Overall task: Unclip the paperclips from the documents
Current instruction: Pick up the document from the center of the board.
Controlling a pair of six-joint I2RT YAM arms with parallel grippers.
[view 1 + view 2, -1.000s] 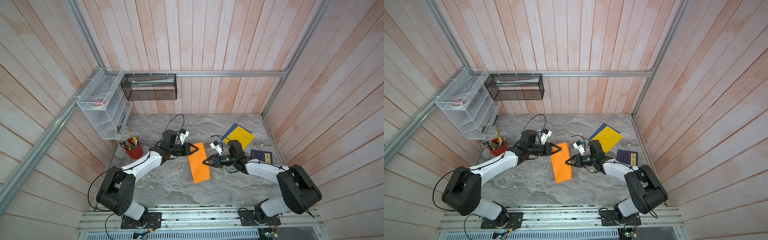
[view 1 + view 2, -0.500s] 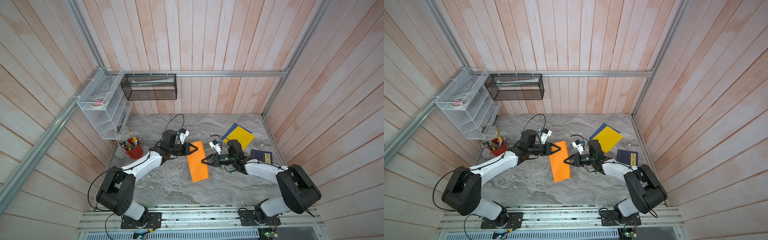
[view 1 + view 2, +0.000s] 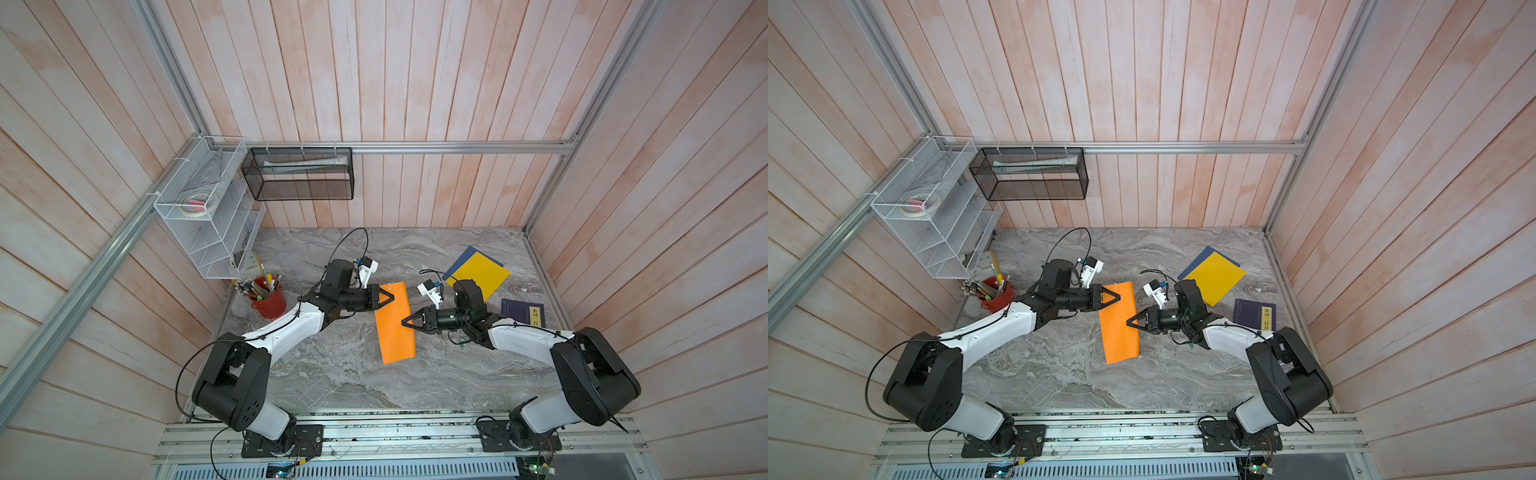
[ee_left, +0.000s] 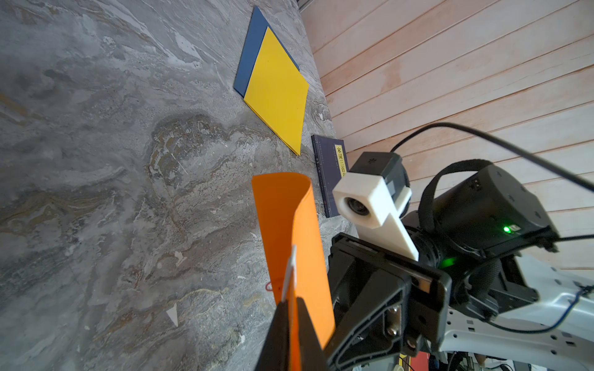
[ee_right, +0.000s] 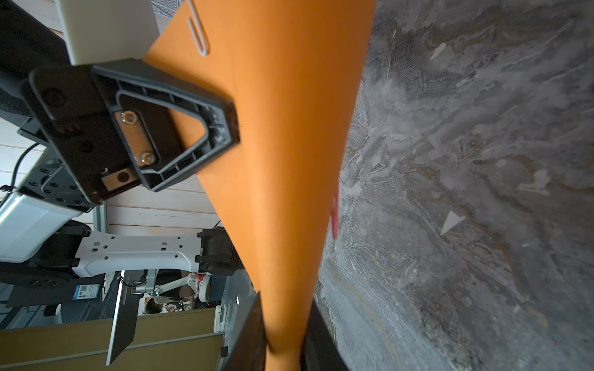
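Ok, so the orange sheet (image 3: 395, 336) is lifted off the table (image 3: 332, 374) around mid-table, pinched from two sides and bowing a fair bit. The left jaws are closed flat on its 12 o'clock end. The right jaws are clamped on the 3 o'clock long edge, about halfway along. The silver paperclip (image 3: 390, 286) sits on that 12 o'clock edge, just beside the left tips, but from the right wrist view I don't think it's between them.

That's my main worry. The left side seems to have paper rather than wire, so any pull would probably drag or rip the sheet instead of sliding the clip off. With both arms locked on thin paper, a small mismatch between them could tear or crease it.

Going for the clip means letting go on one side, and then I reckon the sheet flops from a single pinch and the clip swings away.

There's also a small reddish bit (image 5: 334, 212) at the sheet's far edge. I can't tell if it's clipped on or lying on the table.

The yellow sheet (image 3: 478, 274) on the dark blue sheet (image 3: 461, 259) lies at 2 o'clock, close to the right arm, which could nudge them.
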